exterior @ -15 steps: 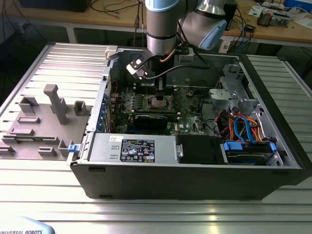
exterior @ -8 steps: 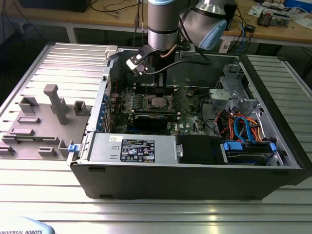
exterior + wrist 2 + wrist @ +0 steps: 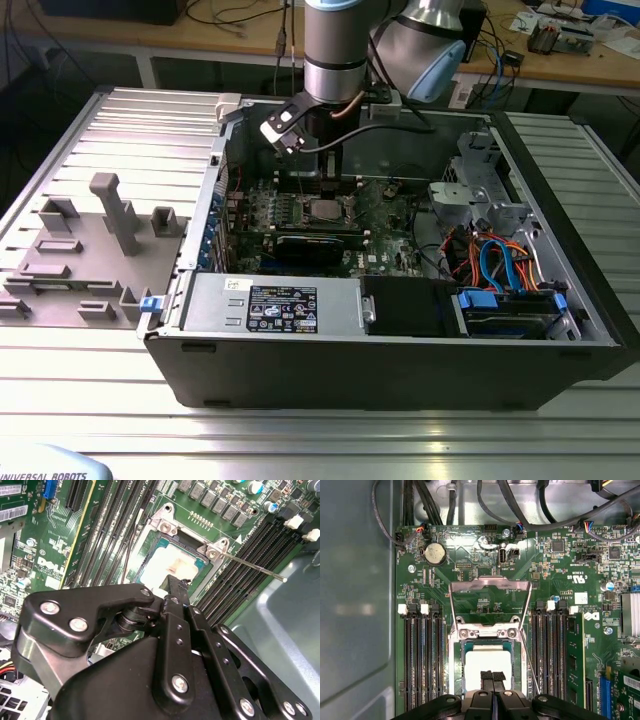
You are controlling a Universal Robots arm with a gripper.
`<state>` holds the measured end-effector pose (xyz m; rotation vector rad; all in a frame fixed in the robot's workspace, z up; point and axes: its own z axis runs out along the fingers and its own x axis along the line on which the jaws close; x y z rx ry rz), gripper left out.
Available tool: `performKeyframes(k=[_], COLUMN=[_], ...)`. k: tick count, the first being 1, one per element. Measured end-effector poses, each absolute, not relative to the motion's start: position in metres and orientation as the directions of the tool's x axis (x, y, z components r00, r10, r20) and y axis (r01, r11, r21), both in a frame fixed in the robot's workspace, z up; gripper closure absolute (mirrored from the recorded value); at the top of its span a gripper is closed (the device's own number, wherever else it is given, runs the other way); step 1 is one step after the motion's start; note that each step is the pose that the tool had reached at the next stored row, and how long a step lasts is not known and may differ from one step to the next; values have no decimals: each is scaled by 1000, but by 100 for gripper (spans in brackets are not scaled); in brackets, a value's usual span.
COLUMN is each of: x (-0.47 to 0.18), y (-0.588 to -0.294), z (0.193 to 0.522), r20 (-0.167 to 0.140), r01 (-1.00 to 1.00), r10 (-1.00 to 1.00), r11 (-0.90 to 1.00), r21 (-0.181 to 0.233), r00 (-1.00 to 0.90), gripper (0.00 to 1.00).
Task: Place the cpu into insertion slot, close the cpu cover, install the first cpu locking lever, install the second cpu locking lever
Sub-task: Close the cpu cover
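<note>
The cpu (image 3: 487,665) lies flat in the insertion slot (image 3: 454,680), its silver top showing in both wrist views (image 3: 172,565). The cpu cover (image 3: 490,584) stands tilted open behind the slot, hinged at two screws. A thin locking lever (image 3: 252,566) sticks out sideways from the socket's corner, and a lever wire (image 3: 530,662) runs along one side of the slot. My gripper (image 3: 492,676) hovers just over the chip's near edge, its fingertips pressed together with nothing between them. In the exterior view the gripper (image 3: 322,165) hangs above the socket (image 3: 326,210) inside the case.
Long black memory slots (image 3: 420,660) flank the socket on both sides. Black cables (image 3: 520,510) cross behind the board. A coin battery (image 3: 434,553) sits near the cover. The grey case wall (image 3: 355,605) rises close by. Drive bays and orange and blue cables (image 3: 495,265) fill the exterior view's right.
</note>
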<state>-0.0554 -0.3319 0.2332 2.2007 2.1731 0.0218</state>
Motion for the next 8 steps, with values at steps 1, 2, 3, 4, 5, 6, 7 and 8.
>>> performKeyframes(k=[1,2,3,4,5,6,7,8], x=[-55,-55,-55,-55,-55,-55,-55,-55], y=[-332,-332,-332,-332,-332,-332,-332,-332], z=[233,233,233,233,233,233,233,233], r20=[-24,-24,-24,-24,-24,-24,-24,-24], r01=[999,999,999,999,999,999,999,999], r10=[1000,1000,1000,1000,1000,1000,1000,1000], r11=[-12,-12,-12,-12,-12,-12,-12,-12], r21=[44,45,45,45,45,45,45,45], r00=[13,13,13,13,13,13,13,13], gripper=[89,89,89,89,89,89,89,89])
